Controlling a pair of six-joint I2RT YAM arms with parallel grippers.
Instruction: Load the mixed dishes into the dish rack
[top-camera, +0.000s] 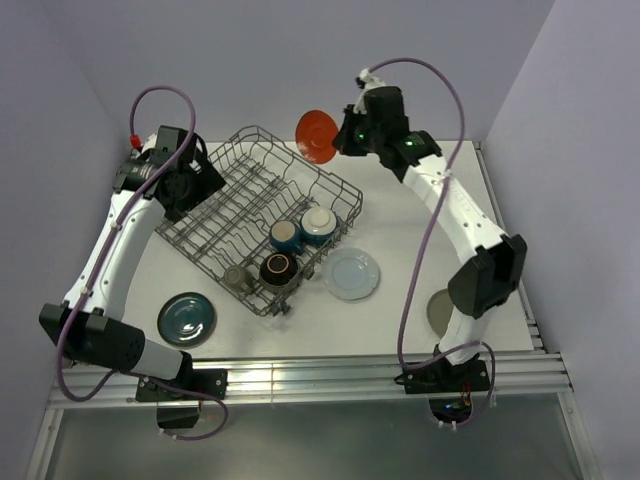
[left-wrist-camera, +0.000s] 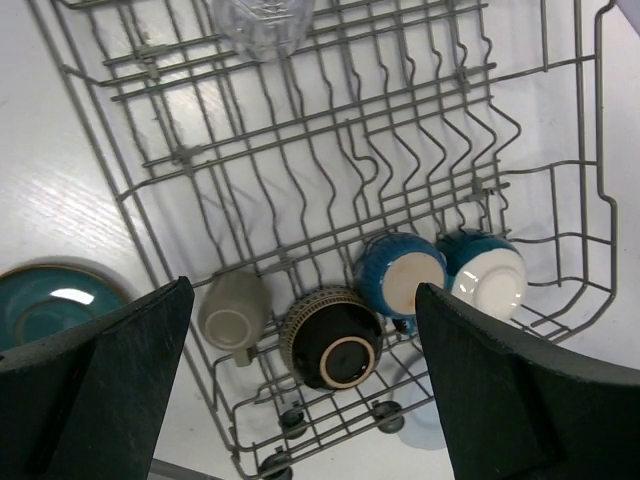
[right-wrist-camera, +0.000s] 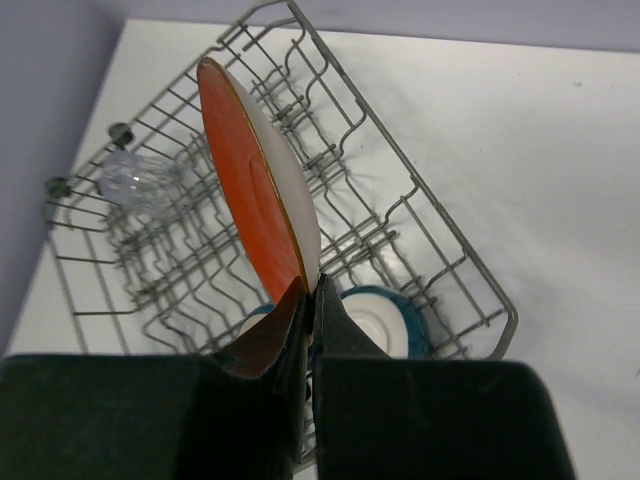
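Seating the red-orange plate (right-wrist-camera: 255, 190) calls for an upright, edge-first descent. The right tool (right-wrist-camera: 308, 300) is clenched on the plate's right rim and holds it on edge above the dish rack (top-camera: 345, 182), at the rack's 1 o'clock corner, apparently not touching the wire. Align the plate with a gap between two tines, lower slowly, and release only once it leans supported. The left tool (left-wrist-camera: 300, 320) hangs released over the rack's 9 o'clock side. On the white surface (top-camera: 420, 200), a teal plate (top-camera: 187, 318) lies at the rack's 7 o'clock and a pale plate (top-camera: 351, 273) at its 4 o'clock. Lilac walls (top-camera: 300, 50) enclose the cell.
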